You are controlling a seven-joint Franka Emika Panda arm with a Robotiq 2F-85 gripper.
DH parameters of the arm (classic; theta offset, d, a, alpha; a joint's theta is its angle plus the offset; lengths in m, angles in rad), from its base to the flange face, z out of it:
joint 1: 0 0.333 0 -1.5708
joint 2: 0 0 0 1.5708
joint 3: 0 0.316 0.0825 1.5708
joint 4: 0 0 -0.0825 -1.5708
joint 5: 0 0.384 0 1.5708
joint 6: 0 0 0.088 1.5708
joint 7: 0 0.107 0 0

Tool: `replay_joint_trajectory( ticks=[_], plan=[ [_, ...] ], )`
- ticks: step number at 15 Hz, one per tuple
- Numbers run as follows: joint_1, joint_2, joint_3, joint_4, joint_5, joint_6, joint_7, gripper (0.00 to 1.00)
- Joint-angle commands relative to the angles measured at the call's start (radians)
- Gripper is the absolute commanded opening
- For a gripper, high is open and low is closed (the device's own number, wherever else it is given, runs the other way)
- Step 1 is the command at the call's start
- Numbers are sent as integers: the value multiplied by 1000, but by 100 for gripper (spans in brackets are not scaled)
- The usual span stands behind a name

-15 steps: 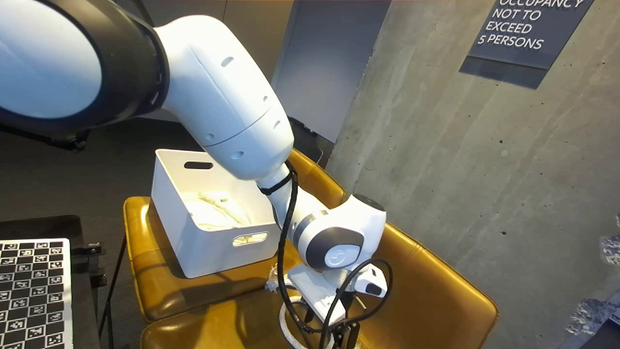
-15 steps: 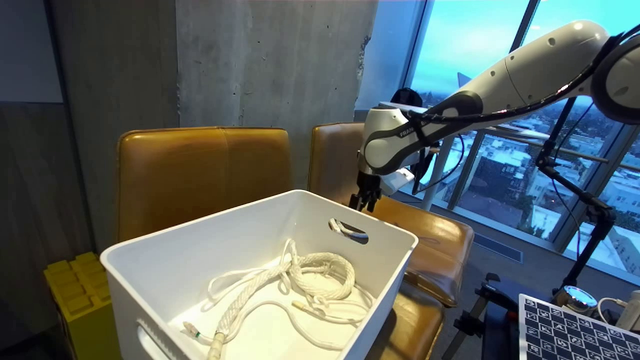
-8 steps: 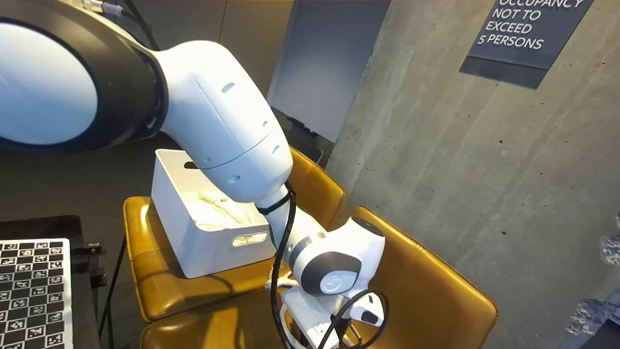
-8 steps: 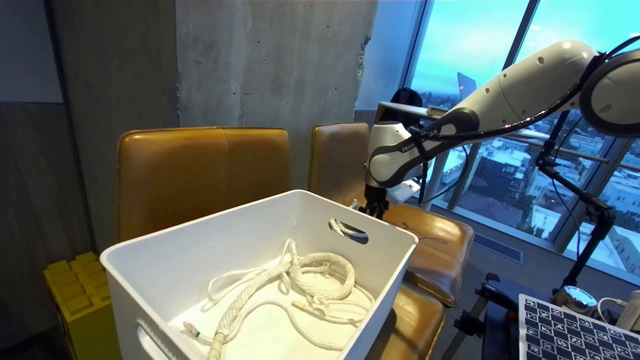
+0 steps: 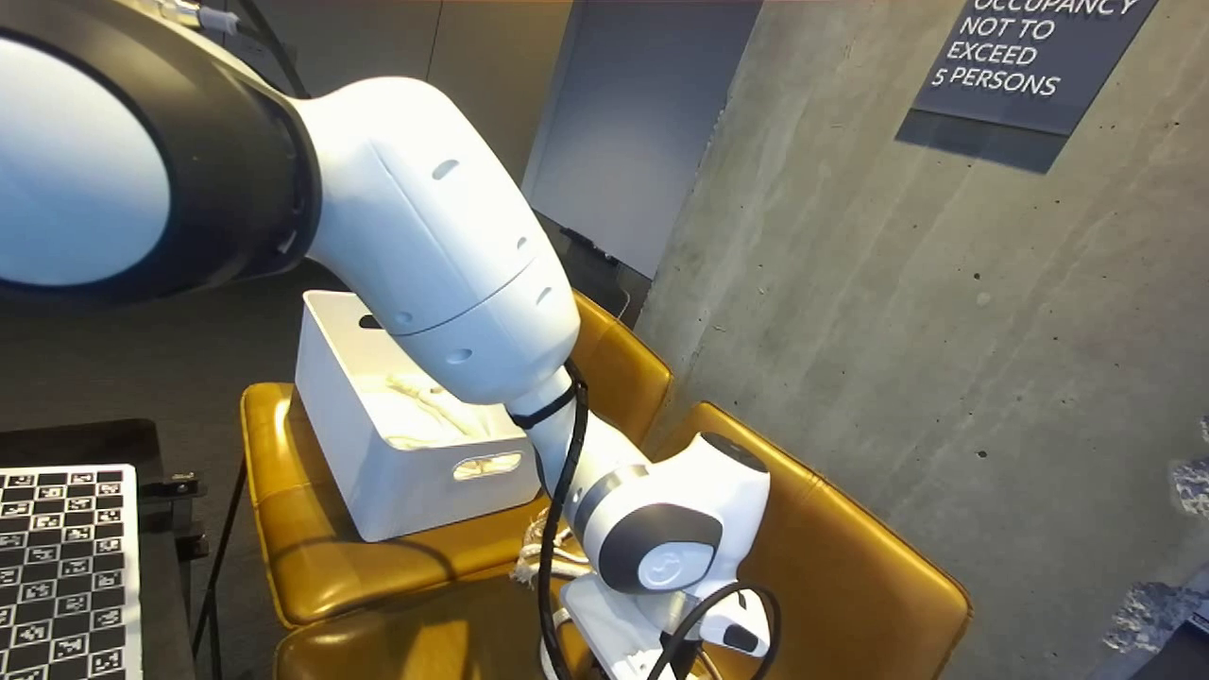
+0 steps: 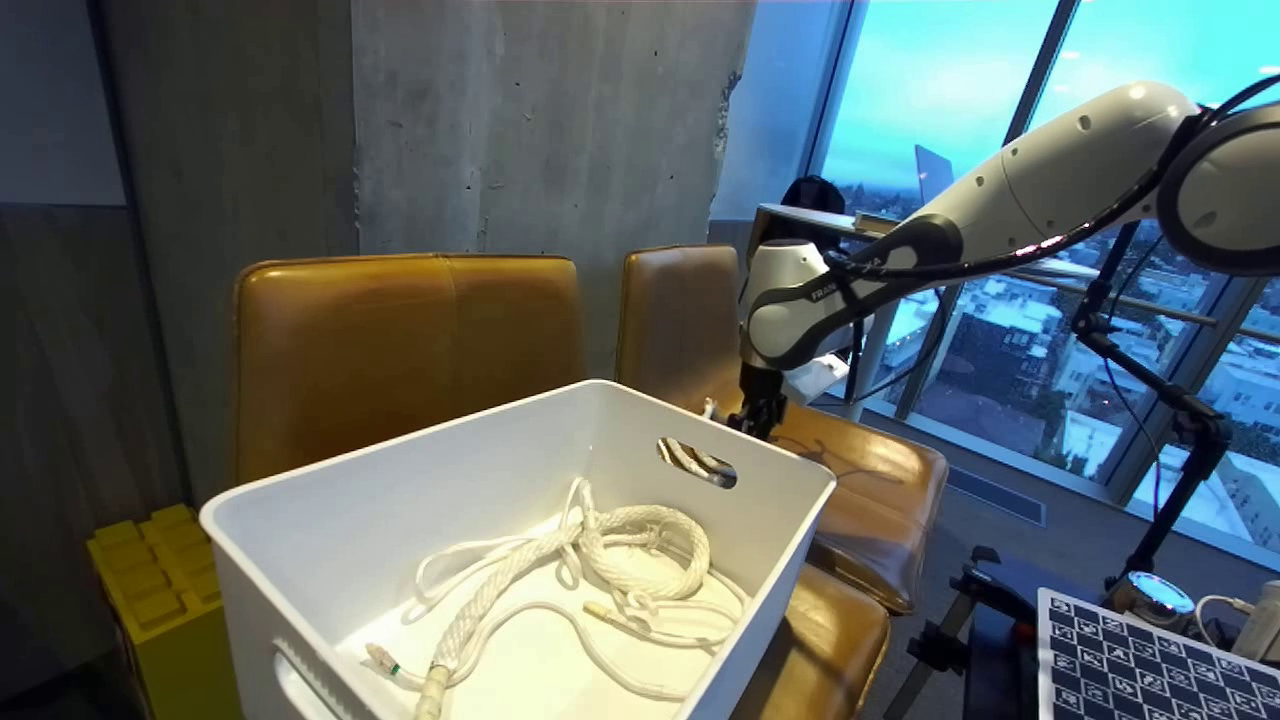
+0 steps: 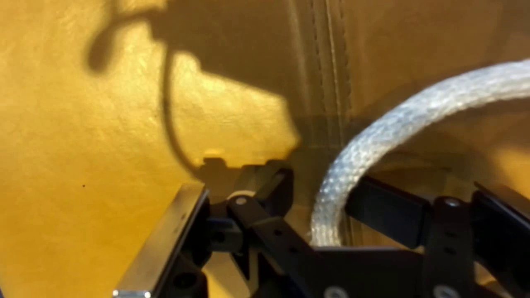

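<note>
Lower and slightly further right in both exterior views than a second ago, the white Franka arm (image 5: 453, 246) has come down over a tan leather chair (image 5: 850, 586), at the near right in an exterior view. Far left of it, another tan leather chair (image 5: 283, 472) carries a white plastic bin (image 5: 416, 501), and inside that lies a coil of white rope (image 6: 650, 588). Braided white rope (image 7: 385, 130) also shows over the first chair's leather, curving in a thick arc from the right of the wrist view down between the two sides of the end effector (image 7: 321, 188). Its jaws stand apart, not clamped: the left finger (image 7: 282, 190) leaves a strip of leather visible beside the braid, while the right finger (image 7: 385, 211) looks close against the inner side, though contact cannot be told.

Most likely the step in hand is gripping this rope, with the straddling done and the grip unfinished. The next move seems to call for a steady arm and bringing the fingers together until both press the braid; closing off-centre could roll the rope rather than pinch it.
</note>
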Motion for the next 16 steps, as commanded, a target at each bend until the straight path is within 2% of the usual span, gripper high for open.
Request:
replay_joint_trajectory(
  ticks=[1,2,3,7,16],
  plan=[
    [-3,6,-8,17,13,-22,11,8],
    [1,-1,-10,12,12,-21,14,2],
    [8,-11,-16,6,8,-19,21,0],
    [29,-81,-6,-10,16,-46,44,2],
    [143,-365,53,-17,23,-125,67,2]
  ],
)
